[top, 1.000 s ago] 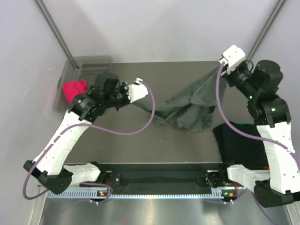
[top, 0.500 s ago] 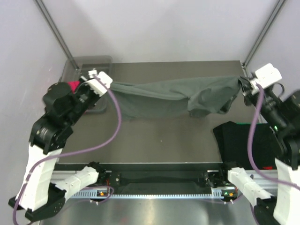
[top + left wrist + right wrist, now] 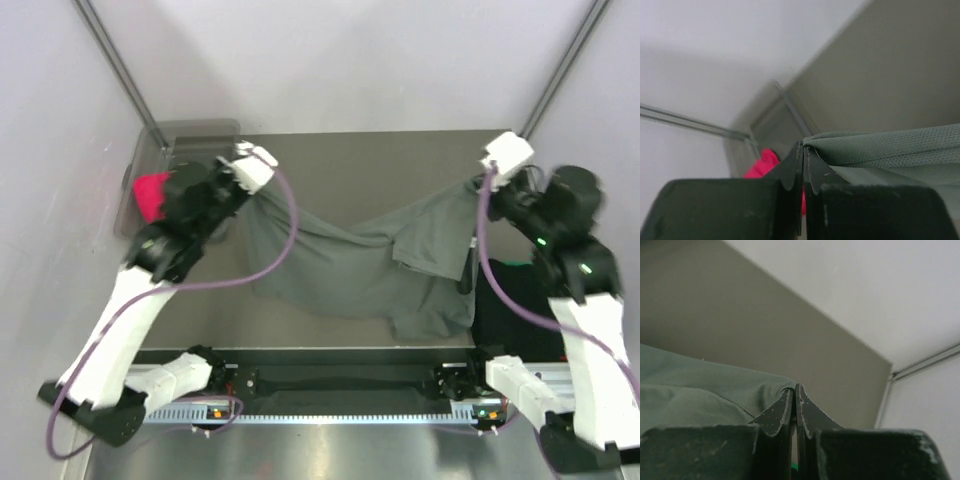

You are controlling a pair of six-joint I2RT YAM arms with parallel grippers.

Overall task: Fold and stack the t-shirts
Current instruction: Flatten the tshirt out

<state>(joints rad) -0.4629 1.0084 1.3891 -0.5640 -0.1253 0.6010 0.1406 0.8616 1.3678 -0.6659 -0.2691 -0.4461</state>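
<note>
A dark grey t-shirt (image 3: 350, 265) hangs between my two grippers and sags down to the table in the middle. My left gripper (image 3: 243, 190) is shut on its left corner; in the left wrist view (image 3: 804, 150) the cloth (image 3: 890, 150) runs off to the right from the closed jaws. My right gripper (image 3: 483, 190) is shut on its right corner; in the right wrist view (image 3: 794, 392) the cloth (image 3: 700, 390) runs off to the left. A folded black t-shirt (image 3: 515, 310) lies at the right of the table, partly under the right arm.
A clear plastic bin (image 3: 170, 140) stands at the back left corner with a pink-red cloth (image 3: 152, 192) in it, also seen in the left wrist view (image 3: 762, 165). The grey walls close in the table at back and sides.
Both grippers have moved inward and the stretched grey t-shirt has gone slack, its middle dropping toward the near side of the table.
</note>
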